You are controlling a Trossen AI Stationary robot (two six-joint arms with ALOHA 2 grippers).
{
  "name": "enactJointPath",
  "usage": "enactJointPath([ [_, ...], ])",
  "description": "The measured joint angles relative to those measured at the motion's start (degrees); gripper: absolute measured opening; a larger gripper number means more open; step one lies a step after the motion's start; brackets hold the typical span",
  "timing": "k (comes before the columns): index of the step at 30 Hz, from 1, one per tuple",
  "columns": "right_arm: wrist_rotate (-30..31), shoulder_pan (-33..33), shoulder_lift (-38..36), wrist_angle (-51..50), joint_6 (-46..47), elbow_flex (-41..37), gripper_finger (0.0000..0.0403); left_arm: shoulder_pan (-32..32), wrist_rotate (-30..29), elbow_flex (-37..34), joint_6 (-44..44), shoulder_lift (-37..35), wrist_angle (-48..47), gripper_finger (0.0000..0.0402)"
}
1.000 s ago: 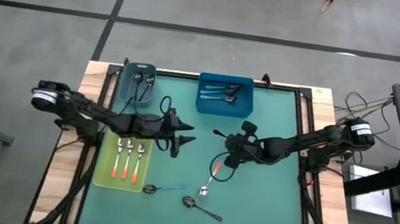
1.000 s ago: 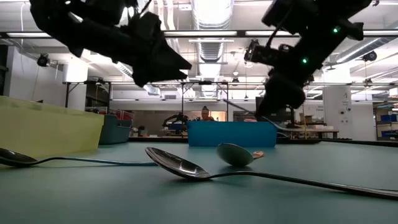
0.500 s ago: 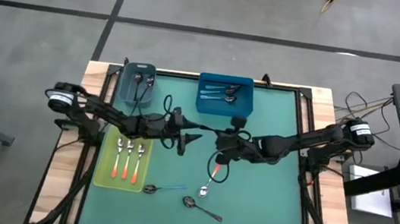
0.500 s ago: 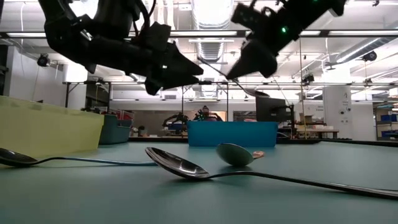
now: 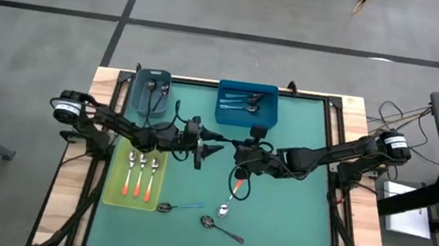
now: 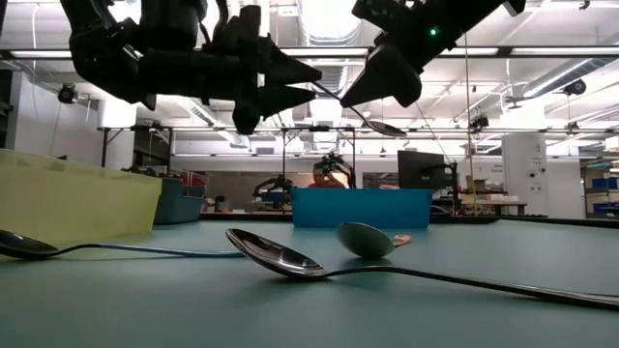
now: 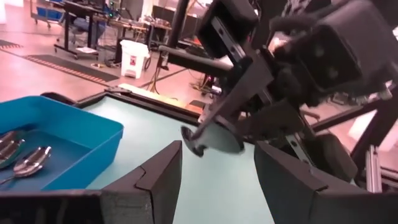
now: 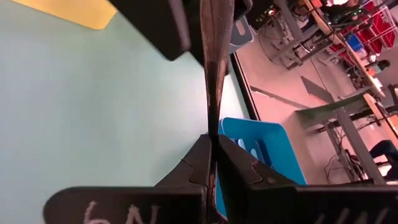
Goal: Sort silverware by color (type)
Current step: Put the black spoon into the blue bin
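My right gripper (image 5: 238, 156) (image 8: 213, 140) is above the table's middle, shut on an all-dark metal spoon (image 7: 210, 138). The spoon's handle end points at my left gripper (image 5: 214, 149) (image 7: 217, 149). That gripper is open, with its fingers on either side of the handle end and a gap on each side. An orange-handled spoon (image 5: 232, 195), a blue-handled spoon (image 5: 179, 208) and a dark spoon (image 5: 222, 228) lie flat on the green mat. My right gripper pinches the dark spoon's handle (image 8: 212, 127) between its two fingers. The spoon runs straight on past the fingertips toward the table's left. It is lifted clear of the table, roughly level, bowl (image 7: 210, 138) at the end by my right gripper.
A yellow-green tray (image 5: 115, 186) at the left holds three orange-handled spoons. At the far edge a blue tray (image 5: 245, 119) holds blue-handled spoons and a grey-blue bin (image 5: 137, 96) holds dark ones. The mat's right edge is bare.
My right gripper has risen and moved toward the table's left, carrying the dark spoon up from near the mat. My left gripper has moved toward the table's right, so the two grippers now face each other closely with the handle end between the left fingers.
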Motion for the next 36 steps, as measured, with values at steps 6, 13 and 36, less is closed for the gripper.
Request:
enactJointPath([
  [6,-0.01,0.00,0.00,0.00,-0.86,0.00,0.0008,0.07,-0.32,3.03,-1.66,0.02,-1.86,0.0182],
  [13,0.02,0.00,0.00,0.00,-1.27,0.00,0.0008,0.04,-1.80,8.21,-2.85,0.09,-13.46,0.0153],
  [36,0.83,0.00,-0.29,0.01,3.86,0.04,0.0089,0.04,-7.04,7.81,-2.15,0.28,-13.49,0.0000],
])
